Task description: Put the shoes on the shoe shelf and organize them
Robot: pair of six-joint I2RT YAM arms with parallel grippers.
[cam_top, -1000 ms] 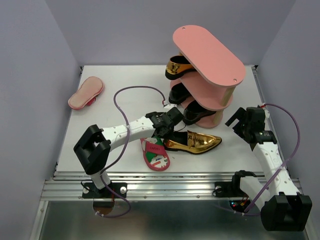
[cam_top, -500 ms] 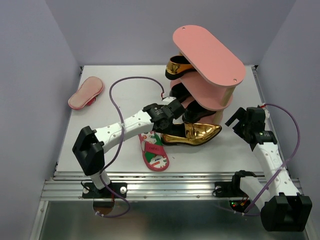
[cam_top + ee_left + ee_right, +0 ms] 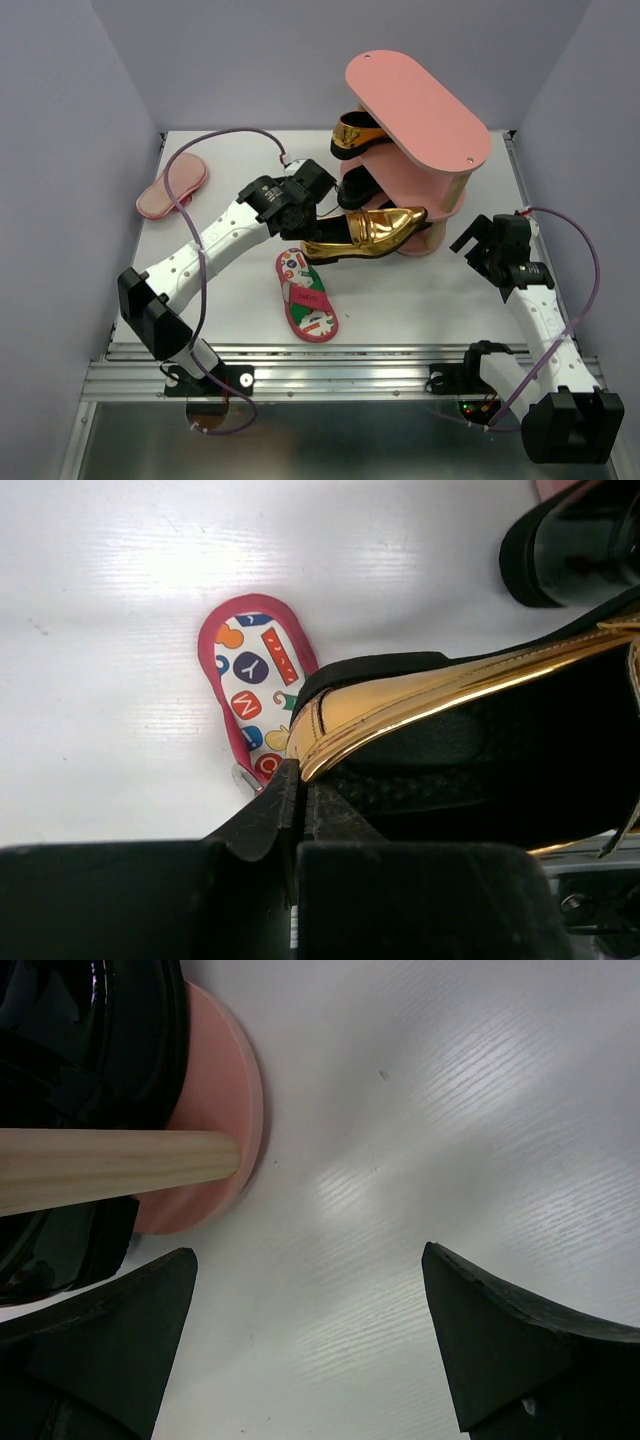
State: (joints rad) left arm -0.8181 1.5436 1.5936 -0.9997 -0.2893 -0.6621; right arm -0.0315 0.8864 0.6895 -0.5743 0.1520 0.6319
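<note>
Top external view: an overturned pink flip-flop lies far left on the counter. The left end effector, pinching the heel of a gold loafer, has raised it toward the shelf. A second ago it lay beside the printed flip-flop, whose footbed shows a "Y". The shoe shelf holds a second gold loafer above black loafers. The right end effector hovers spread beside it.

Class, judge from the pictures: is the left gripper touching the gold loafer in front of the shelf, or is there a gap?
Touching. The left wrist view shows the left gripper closed on the heel rim of the gold loafer, with no gap.
</note>
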